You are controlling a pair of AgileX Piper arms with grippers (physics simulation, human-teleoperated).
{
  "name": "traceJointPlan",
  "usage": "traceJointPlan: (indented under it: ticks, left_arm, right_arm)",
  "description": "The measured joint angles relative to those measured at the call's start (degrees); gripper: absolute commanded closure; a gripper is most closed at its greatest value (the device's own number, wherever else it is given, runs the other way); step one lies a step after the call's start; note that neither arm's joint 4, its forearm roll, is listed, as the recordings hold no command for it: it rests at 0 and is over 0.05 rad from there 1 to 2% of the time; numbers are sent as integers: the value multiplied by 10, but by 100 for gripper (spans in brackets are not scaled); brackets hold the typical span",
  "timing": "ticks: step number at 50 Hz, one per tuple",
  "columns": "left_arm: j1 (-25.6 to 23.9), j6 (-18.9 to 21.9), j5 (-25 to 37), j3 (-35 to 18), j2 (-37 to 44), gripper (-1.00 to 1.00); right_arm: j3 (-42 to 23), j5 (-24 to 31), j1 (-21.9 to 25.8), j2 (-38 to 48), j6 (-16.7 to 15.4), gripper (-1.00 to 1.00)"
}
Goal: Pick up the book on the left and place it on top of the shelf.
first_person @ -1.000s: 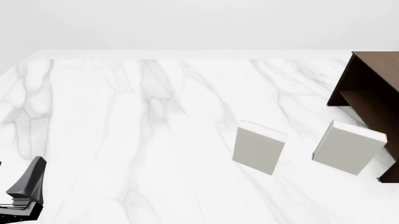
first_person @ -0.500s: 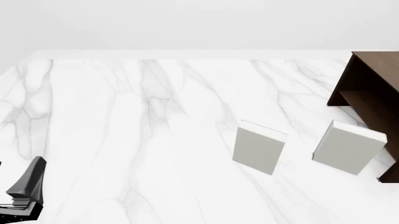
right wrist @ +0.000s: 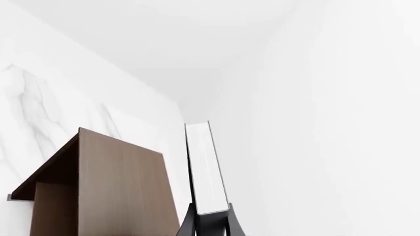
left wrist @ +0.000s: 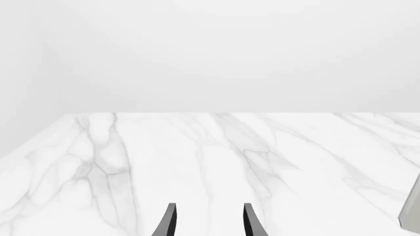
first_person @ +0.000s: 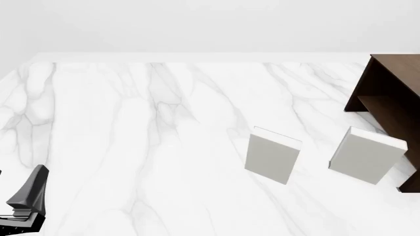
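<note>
Unchanged in the front view since a second ago, everything in place. Broad white marble tabletop (first_person: 131, 123), with the dark brown shelf (first_person: 394, 93) at its far right edge. Two light grey books standing before it: one (first_person: 272, 158) near the middle, the other (first_person: 365, 155) just beside the shelf's front. Up by the shelf's top in the right wrist view, the book (right wrist: 206, 167), slim, white page edges showing, clamped in the right hand (right wrist: 210, 227). Left hand (left wrist: 210, 223) low at the near left, fingers apart, holding nothing.
</note>
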Motion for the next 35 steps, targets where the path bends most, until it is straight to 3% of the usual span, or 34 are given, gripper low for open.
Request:
traceJointPlan:
  ticks: [35]
  left_arm:
    - [0,0,0,0,0,-100]
  right_arm:
    - [3,-29,-14,49,-3,100]
